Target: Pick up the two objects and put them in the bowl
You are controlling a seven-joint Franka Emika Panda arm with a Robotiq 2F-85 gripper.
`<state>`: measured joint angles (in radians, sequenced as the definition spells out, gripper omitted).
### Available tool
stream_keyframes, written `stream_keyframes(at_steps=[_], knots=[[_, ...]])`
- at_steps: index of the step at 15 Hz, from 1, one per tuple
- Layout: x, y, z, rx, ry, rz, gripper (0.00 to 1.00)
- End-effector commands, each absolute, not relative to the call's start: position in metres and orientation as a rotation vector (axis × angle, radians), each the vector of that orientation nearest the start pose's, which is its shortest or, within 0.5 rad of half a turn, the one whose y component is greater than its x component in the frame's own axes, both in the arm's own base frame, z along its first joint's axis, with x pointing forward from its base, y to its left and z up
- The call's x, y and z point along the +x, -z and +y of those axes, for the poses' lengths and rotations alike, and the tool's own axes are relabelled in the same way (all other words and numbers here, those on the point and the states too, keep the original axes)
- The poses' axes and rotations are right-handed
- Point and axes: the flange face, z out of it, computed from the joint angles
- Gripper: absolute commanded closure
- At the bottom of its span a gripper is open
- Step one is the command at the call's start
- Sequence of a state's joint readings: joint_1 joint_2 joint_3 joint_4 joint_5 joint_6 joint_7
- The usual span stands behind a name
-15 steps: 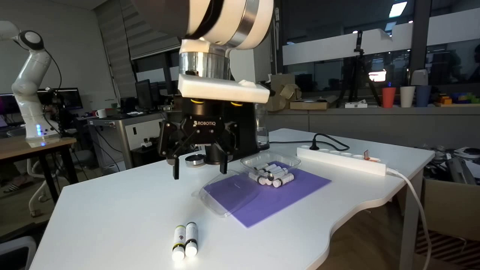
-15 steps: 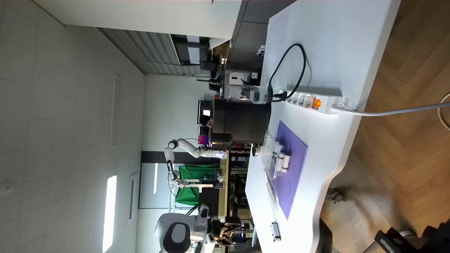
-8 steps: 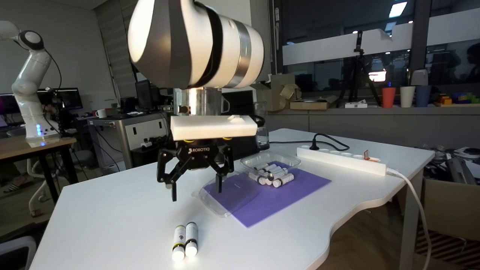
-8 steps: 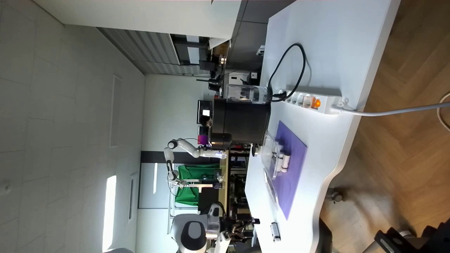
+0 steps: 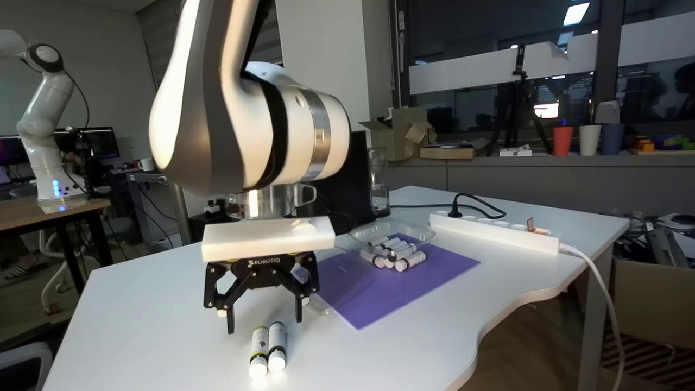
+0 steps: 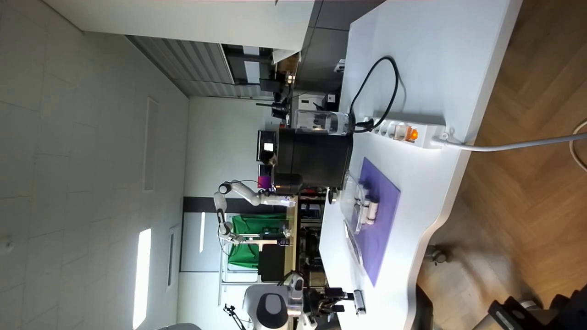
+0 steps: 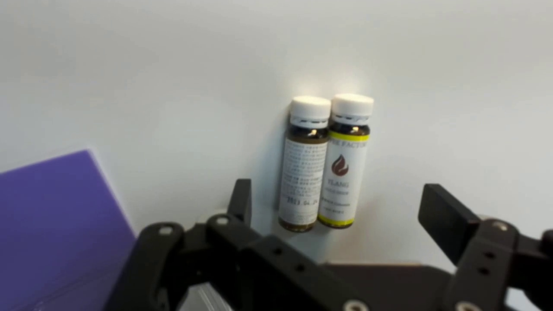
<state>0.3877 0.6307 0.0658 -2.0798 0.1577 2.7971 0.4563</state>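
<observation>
The two objects are small white-labelled bottles lying side by side, touching, on the white table. One has yellow bands (image 5: 259, 345), the other a plain label (image 5: 277, 342). Both show in the wrist view, plain (image 7: 302, 181) and yellow-banded (image 7: 344, 177), white caps pointing away. The bowl is a clear shallow plastic container (image 5: 429, 235) holding several similar bottles; it also shows in an exterior view (image 6: 351, 195). My gripper (image 5: 264, 326) is open and empty, just above the pair's far ends. In the wrist view its fingers (image 7: 336, 190) stand wide on either side, nearer the plain bottle.
A purple sheet (image 5: 402, 296) lies under the bowl. A clear plastic lid (image 6: 353, 243) lies partly on it, beside the bowl. A big black machine (image 6: 316, 158) stands behind. A white power strip (image 5: 494, 232) with a black cord (image 6: 392, 91) lies further along the table.
My gripper has come down steadily from high above the table towards the pair of bottles, staying open. The bottles, bowl and lid have not moved.
</observation>
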Motion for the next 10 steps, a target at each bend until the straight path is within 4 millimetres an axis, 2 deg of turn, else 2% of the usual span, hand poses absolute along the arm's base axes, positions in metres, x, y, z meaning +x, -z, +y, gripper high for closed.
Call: stream_keyframes(at_steps=[1,8,9,10], knots=[[0.539,-0.114,0.260,-3.027,0.048,0.354,0.00],[0.543,-0.093,0.267,-3.051,-0.002,0.392,0.00],[0.544,-0.090,0.268,-3.055,-0.004,0.388,0.25],[0.544,-0.088,0.268,-3.056,-0.007,0.386,0.26]])
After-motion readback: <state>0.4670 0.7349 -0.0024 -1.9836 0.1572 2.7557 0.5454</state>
